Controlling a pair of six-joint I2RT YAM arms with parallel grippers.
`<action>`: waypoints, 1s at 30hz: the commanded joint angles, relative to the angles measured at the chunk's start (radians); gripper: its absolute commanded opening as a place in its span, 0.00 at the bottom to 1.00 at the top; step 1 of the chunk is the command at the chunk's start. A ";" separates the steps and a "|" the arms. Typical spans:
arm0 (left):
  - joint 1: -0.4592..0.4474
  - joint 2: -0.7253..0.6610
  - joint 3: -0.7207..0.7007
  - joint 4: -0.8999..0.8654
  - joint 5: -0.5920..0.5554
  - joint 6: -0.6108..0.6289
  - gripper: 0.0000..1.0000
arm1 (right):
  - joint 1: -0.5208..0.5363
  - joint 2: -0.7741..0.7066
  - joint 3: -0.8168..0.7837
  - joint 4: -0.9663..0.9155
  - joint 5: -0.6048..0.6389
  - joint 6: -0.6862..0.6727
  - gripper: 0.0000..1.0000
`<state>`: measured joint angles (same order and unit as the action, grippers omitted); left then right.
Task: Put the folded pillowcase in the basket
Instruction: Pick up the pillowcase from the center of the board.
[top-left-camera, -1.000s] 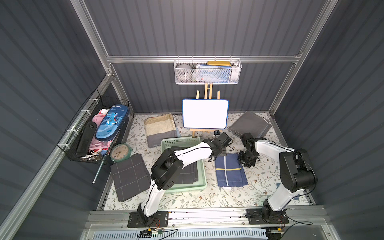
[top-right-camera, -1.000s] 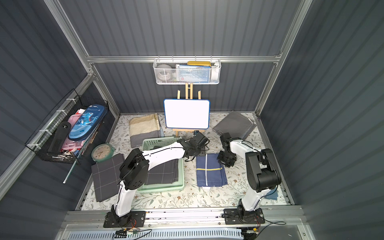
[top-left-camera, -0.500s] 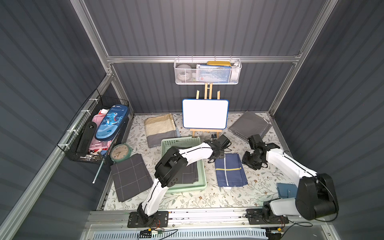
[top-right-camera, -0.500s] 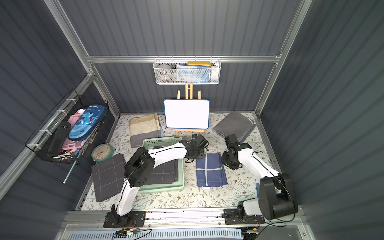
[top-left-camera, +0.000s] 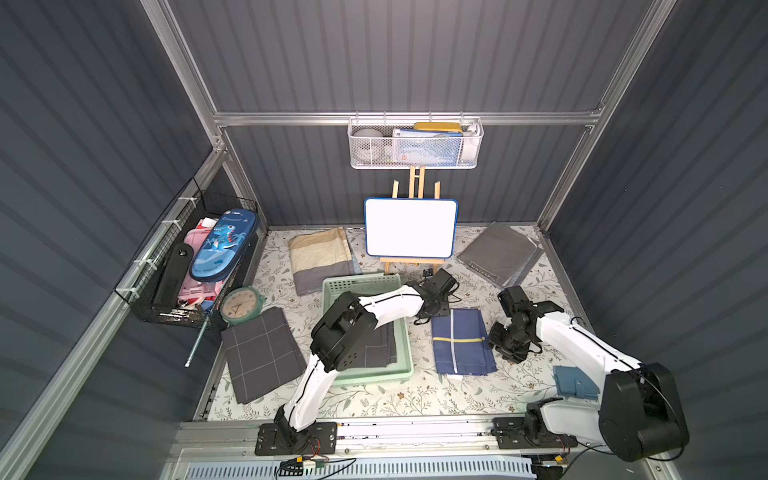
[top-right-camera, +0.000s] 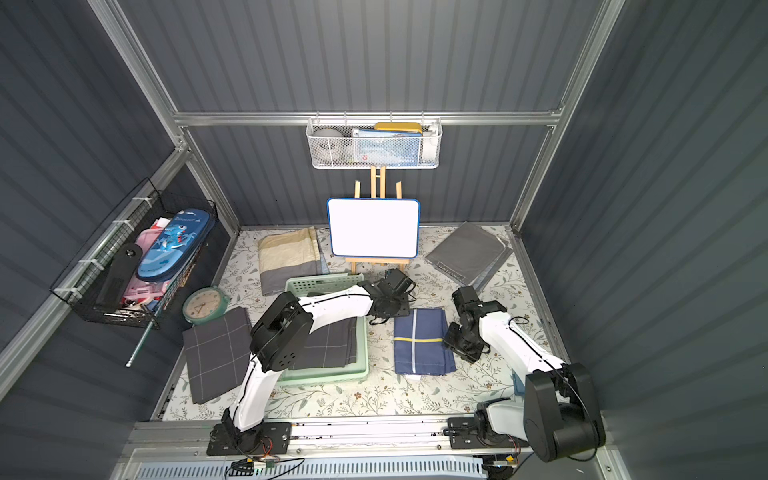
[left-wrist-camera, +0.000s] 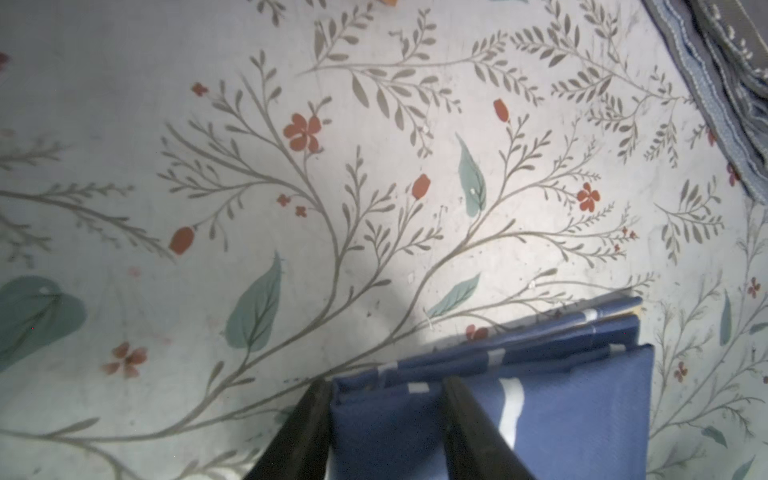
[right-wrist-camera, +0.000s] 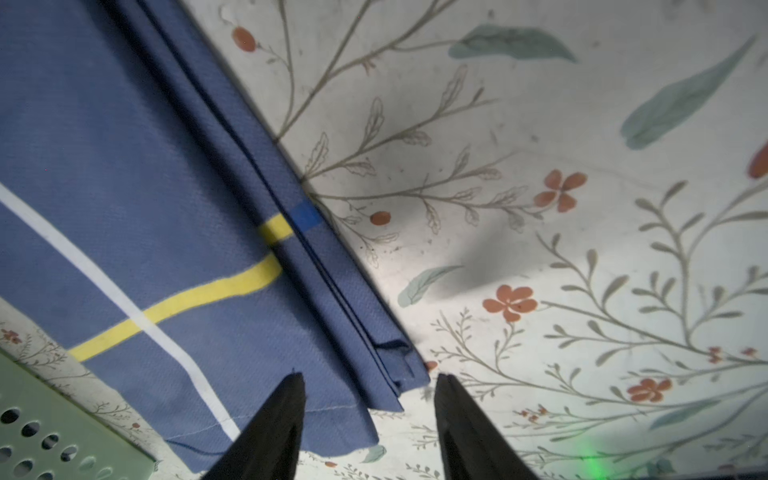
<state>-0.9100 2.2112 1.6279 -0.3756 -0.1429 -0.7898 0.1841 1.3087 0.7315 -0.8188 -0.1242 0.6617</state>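
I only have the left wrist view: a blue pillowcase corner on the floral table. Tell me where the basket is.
Observer: The mint-green basket lies beside the blue pillowcase, on the robot's left of it, not touching.
Operator: Report what's in it.
Observer: A folded dark grey checked cloth lies inside.
Operator: Give me the right gripper.
Observer: The right gripper is open at the pillowcase's right edge, holding nothing.

Dark grey corrugated walls (top-left-camera: 415, 54) framed by aluminium rails (top-left-camera: 282, 118) enclose a desk (top-left-camera: 415, 399) covered in pale floral cloth, filling the lower centre of both top views.
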 joint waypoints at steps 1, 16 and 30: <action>-0.001 -0.022 -0.035 0.009 0.047 0.026 0.45 | -0.003 0.046 -0.030 0.024 -0.047 0.010 0.56; -0.001 0.001 -0.050 0.031 0.026 0.023 0.20 | -0.003 0.063 -0.120 0.074 -0.159 0.012 0.48; -0.002 -0.036 -0.045 0.035 0.007 0.026 0.00 | -0.003 0.018 -0.136 0.123 -0.210 0.027 0.00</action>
<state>-0.9100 2.2009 1.5921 -0.3286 -0.1310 -0.7731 0.1795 1.3548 0.6117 -0.7033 -0.3309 0.6804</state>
